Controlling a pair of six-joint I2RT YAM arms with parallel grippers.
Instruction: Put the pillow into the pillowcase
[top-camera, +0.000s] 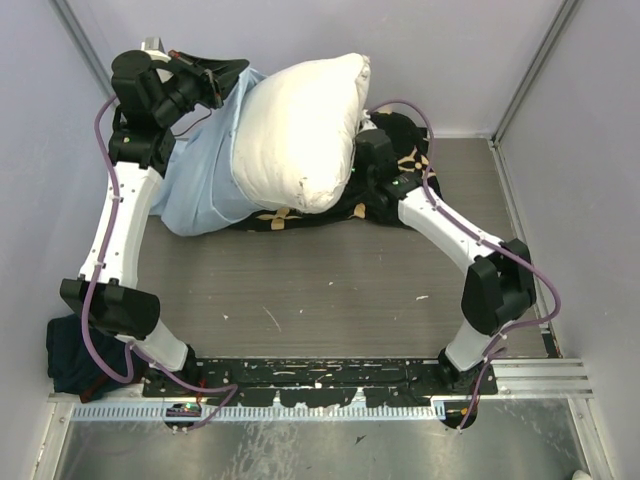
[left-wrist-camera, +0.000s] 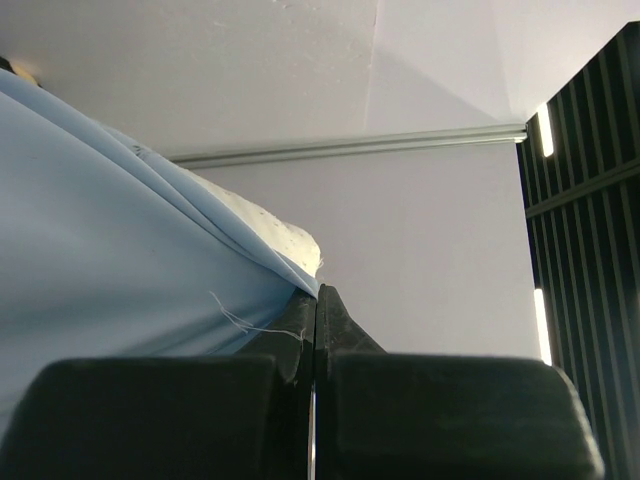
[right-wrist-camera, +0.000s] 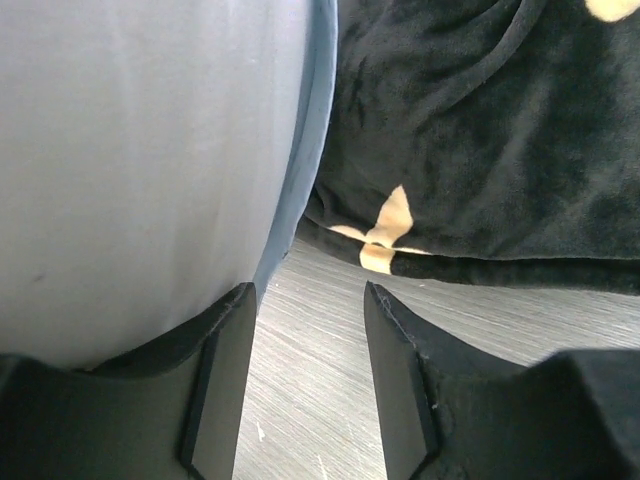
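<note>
Resting near the far edge of the grey wood-grain bench (top-camera: 330, 290), the plump cream-white fabric pillow (top-camera: 300, 130) bulges up, its left side against the thin, wrinkly light blue pillowcase (top-camera: 200, 185) that drapes toward the far left corner. The left gripper (left-wrist-camera: 316, 300) is up in that corner, fingers pressed together on the pillowcase's edge, where blue fabric lies over a bit of pillow. The right gripper (right-wrist-camera: 310, 300) sits low at the pillow's right flank with its fingers parted and nothing between them. One finger is against the pillow, just beside a black velvety cloth with tan flower motifs (right-wrist-camera: 480, 130).
</note>
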